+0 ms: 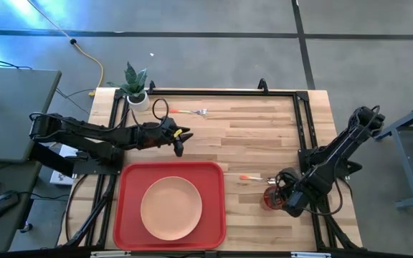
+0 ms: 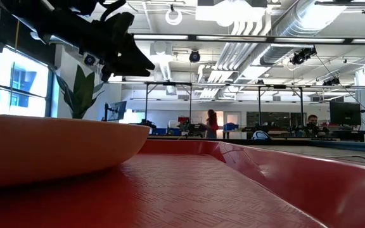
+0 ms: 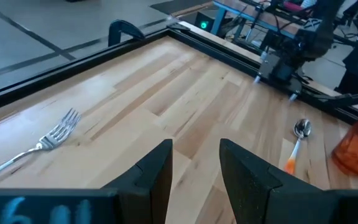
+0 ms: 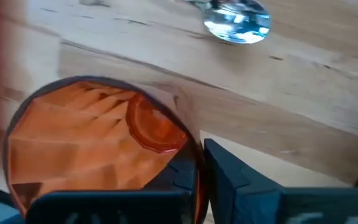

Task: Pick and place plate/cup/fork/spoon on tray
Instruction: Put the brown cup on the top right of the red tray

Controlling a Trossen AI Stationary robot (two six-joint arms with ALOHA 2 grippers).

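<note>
The right gripper [image 1: 277,198] pinches the rim of the small translucent red-orange cup [image 1: 270,198], upright on the wooden table [image 1: 264,136] right of the red rectangular tray [image 1: 130,215]. Beside it the orange-handled spoon [image 1: 253,178] lies crosswise, bowl toward the gripper. The left gripper [image 1: 180,145] hangs part open over bare wood beyond the tray's far edge.

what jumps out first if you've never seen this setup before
The big red tray at the table's near edge, left of centre, grabs the eye, with the peach plate already on it. To its right, the right end effector is shut on the red-orange cup, the spoon lying just beside it.
</note>
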